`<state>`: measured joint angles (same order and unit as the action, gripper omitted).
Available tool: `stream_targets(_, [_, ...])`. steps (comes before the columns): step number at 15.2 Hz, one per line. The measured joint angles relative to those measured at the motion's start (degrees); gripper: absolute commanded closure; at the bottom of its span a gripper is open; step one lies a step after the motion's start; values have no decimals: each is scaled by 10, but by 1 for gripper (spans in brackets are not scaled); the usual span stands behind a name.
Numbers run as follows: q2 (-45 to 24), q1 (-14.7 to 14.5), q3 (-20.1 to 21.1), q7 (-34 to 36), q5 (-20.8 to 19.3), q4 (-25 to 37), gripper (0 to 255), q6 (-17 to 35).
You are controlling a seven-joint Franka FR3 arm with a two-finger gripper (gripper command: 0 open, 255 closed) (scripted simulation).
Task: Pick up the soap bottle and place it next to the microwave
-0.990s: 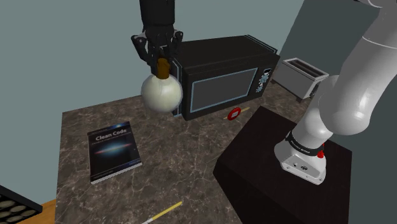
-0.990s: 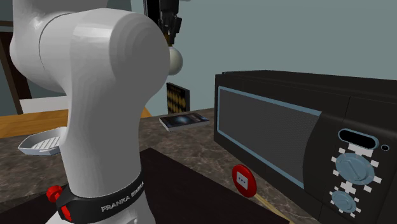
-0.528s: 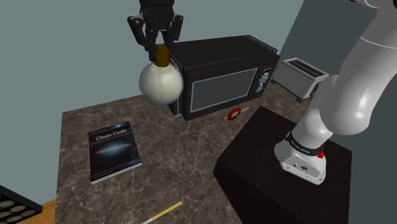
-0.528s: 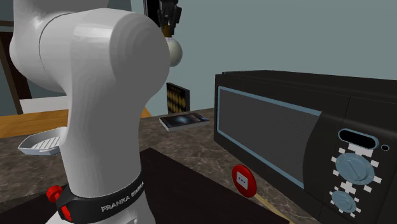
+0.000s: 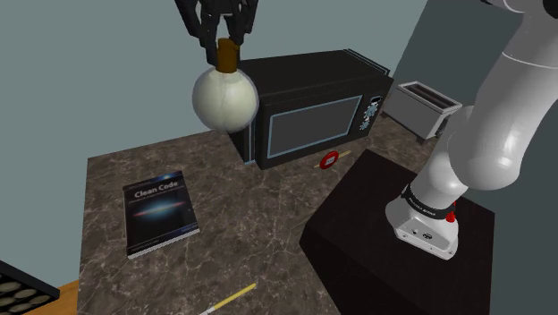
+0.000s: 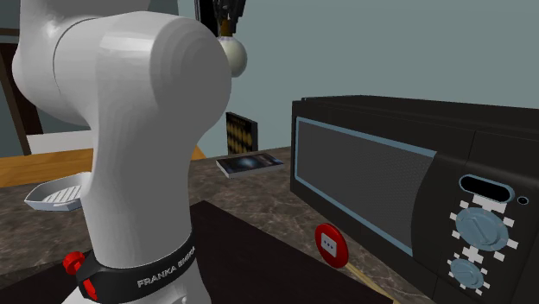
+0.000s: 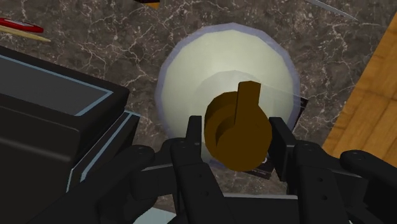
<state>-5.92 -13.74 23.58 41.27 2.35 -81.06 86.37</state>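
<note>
The soap bottle [image 5: 225,97] is a round cream-white globe with a brown pump cap [image 7: 238,133]. It hangs high above the dark marbled counter [image 5: 241,233], at the shoulder view's left of the black microwave [image 5: 313,107]. My gripper [image 5: 224,40] is shut on the brown cap, one finger on each side of it. In the wrist view the bottle [image 7: 216,76] sits straight below the gripper [image 7: 236,143], with the microwave's top edge [image 7: 57,121] beside it. In the second exterior view the bottle [image 6: 232,55] peeks out past the white arm [image 6: 121,138], above the microwave [image 6: 406,190].
A dark book [image 5: 159,212] lies on the counter at the shoulder view's left. A red disc [image 5: 328,160] and a yellow pencil [image 5: 228,298] lie on the counter. A white toaster [image 5: 426,107] stands past the microwave. The black stand [image 5: 393,242] fills the lower right.
The gripper has risen steadily with the soap bottle in it, lifting it higher above the counter beside the microwave. Nothing else has moved.
</note>
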Motion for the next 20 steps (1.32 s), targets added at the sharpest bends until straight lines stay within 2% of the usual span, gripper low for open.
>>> stream_targets(6, [100, 38, -32, -68, 37, -108, 255, 10])
stream_targets(11, [187, 67, -79, -146, 56, -197, 255, 8])
stream_targets(20, [298, 103, -165, -270, 46, -304, 255, -9])
